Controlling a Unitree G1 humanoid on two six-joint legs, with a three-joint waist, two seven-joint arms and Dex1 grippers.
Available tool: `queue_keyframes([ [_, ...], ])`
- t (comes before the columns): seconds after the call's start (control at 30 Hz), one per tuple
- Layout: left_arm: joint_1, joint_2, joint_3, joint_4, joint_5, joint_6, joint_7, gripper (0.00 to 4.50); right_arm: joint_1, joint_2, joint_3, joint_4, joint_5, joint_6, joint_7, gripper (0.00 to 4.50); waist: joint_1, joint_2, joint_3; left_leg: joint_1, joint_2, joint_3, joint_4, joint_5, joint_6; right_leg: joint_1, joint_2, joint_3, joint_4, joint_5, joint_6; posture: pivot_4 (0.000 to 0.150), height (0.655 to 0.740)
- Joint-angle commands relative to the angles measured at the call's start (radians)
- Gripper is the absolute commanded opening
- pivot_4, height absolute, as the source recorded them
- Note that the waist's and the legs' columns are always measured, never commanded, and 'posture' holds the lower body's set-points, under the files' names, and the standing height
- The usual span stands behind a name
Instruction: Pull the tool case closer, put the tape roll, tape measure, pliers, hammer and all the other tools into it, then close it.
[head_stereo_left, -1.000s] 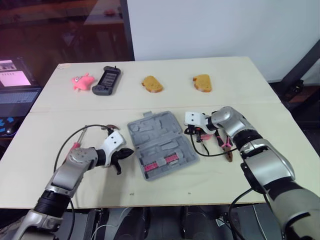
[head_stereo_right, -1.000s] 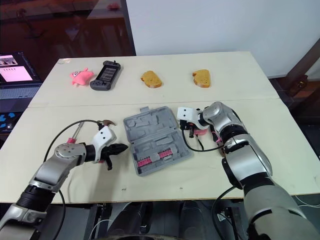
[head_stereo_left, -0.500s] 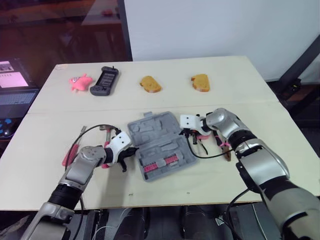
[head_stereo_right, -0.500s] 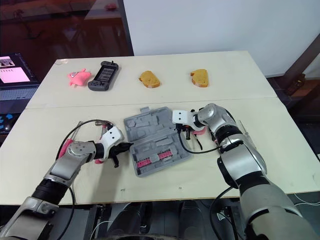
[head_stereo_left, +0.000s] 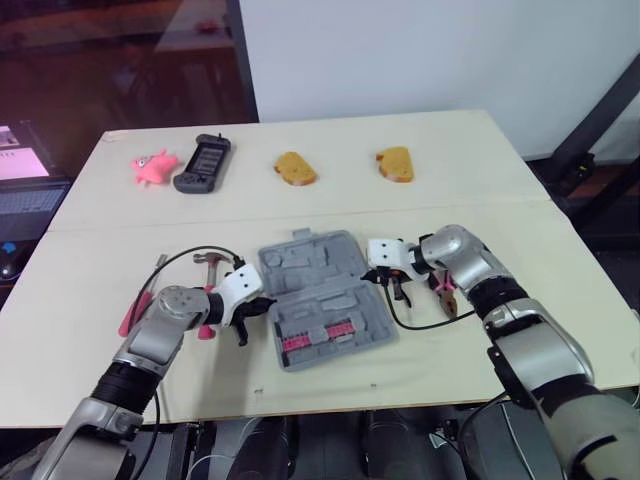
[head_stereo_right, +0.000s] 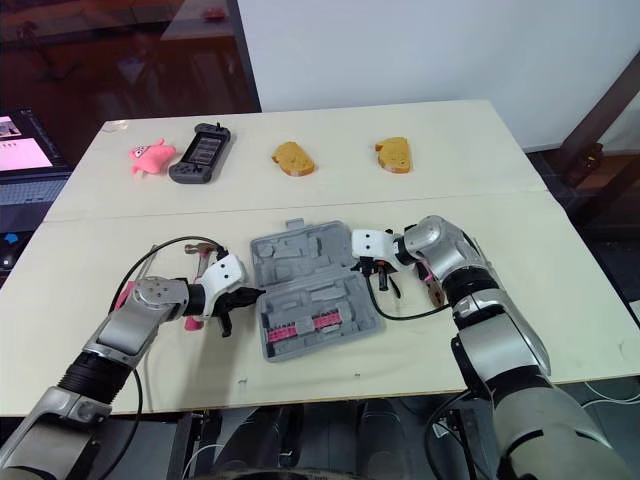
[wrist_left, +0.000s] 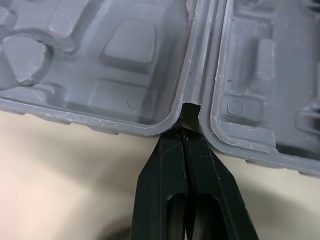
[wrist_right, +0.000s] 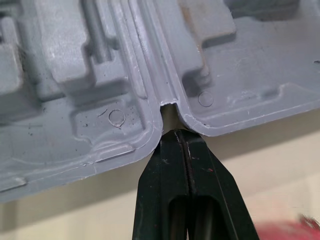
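Observation:
The grey tool case lies open and flat on the table, with a row of pink bits in its front half. My left gripper is shut, its tips set in the hinge notch at the case's left end. My right gripper is also shut, its tips at the hinge notch on the case's right end. A hammer lies by my left wrist. Red-handled pliers lie just right of my right wrist. A pink-handled tool lies at the far left.
Along the table's far side sit a pink toy, a black handheld console and two pieces of bread. A seam runs across the table behind the case.
My left gripper moved right up to the case's left end. The right gripper moved in against the right end. The camera has shifted a little.

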Motion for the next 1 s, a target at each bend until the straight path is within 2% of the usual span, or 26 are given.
queue_keyframes([
  [0.03,-0.028,0.004,-0.006,-0.01,-0.008,-0.017,-0.036,0.0,0.05,0.004,-0.02,-0.161,0.052,0.078,0.029,0.03,0.001,0.0,0.0,0.0,0.0,0.0,0.0,0.0,0.0,0.0,0.0,0.0,0.0,0.0,0.0,0.15,0.74],
  [0.27,-0.013,0.019,0.002,-0.027,-0.01,-0.008,-0.056,0.0,0.173,-0.013,-0.037,-0.35,0.095,0.202,0.035,0.03,0.0,0.0,0.0,0.0,0.0,0.0,0.0,0.0,0.0,0.0,0.0,0.0,0.0,0.0,0.0,0.15,0.74],
  [0.5,0.064,0.043,0.016,-0.102,-0.017,0.013,-0.044,0.0,0.264,-0.027,-0.031,-0.501,0.13,0.289,0.046,0.03,0.001,0.0,0.0,0.0,0.002,0.0,0.0,0.0,0.0,0.0,0.0,0.0,0.0,0.0,0.0,0.15,0.74],
  [0.83,0.078,0.05,0.033,-0.134,-0.018,0.039,-0.038,0.0,0.321,-0.027,-0.04,-0.597,0.14,0.362,0.012,0.03,0.001,0.0,0.0,0.0,0.002,0.0,0.0,0.0,0.0,0.001,0.0,0.0,0.0,0.0,0.0,0.15,0.74],
  [1.0,0.136,0.071,0.053,-0.194,-0.026,0.064,-0.026,0.0,0.351,-0.029,-0.036,-0.65,0.152,0.401,0.001,0.03,0.0,0.0,0.0,0.0,0.003,0.0,0.0,0.0,0.0,0.0,0.0,0.0,0.0,0.0,0.0,0.15,0.74],
])
